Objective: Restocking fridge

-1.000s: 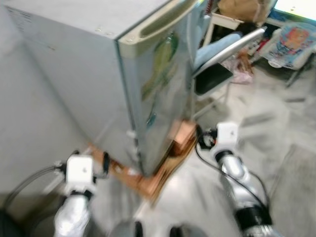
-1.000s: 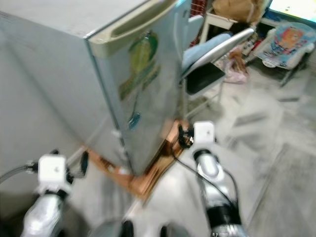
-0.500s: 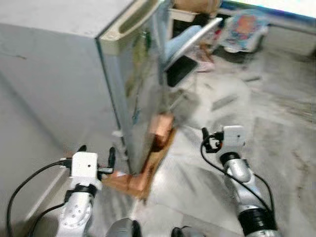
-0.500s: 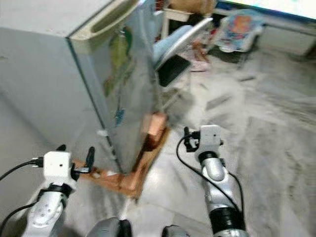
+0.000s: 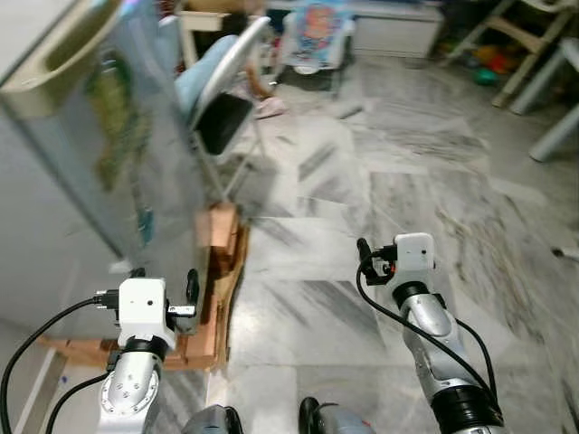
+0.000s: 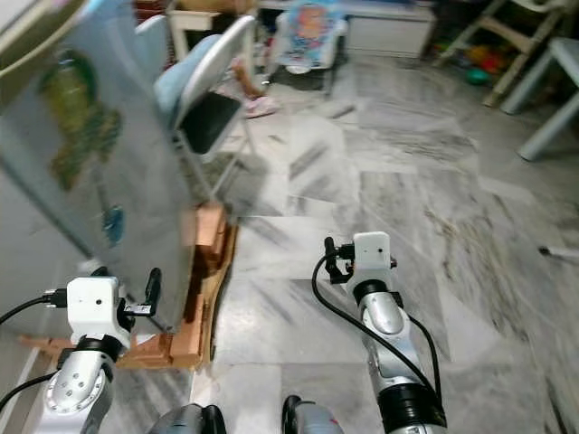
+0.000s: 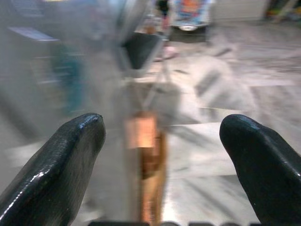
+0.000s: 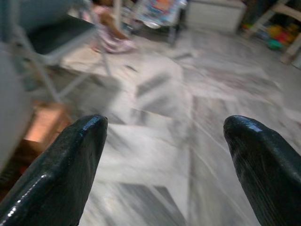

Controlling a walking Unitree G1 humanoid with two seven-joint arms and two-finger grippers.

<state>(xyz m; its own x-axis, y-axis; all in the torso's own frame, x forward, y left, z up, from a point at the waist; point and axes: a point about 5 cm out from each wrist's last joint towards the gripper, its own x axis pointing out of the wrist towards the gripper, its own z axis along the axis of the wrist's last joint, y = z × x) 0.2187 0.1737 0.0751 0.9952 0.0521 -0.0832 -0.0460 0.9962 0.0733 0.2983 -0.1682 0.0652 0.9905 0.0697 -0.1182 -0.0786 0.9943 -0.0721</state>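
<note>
A grey fridge (image 5: 86, 154) with a green sticker on its shut door stands at my left, raised on a wooden base of blocks (image 5: 220, 258). My left gripper (image 7: 162, 118) is low beside the fridge's front corner, open, with nothing between its fingers. The left wrist view looks along the fridge's side towards the wooden blocks. My right gripper (image 8: 164, 123) hangs over the bare marble floor (image 5: 362, 190) to the right, also open and holding nothing.
A folding chair (image 5: 222, 86) with a blue cover leans close against the fridge's far side. A baby bouncer (image 5: 317, 32) and a low white cabinet (image 5: 398, 16) stand at the back. White furniture legs (image 5: 554, 136) and toys are at the right.
The camera has swung to the right, so the fridge now sits at the picture's left edge and more floor shows. Both grippers stay open and low.
</note>
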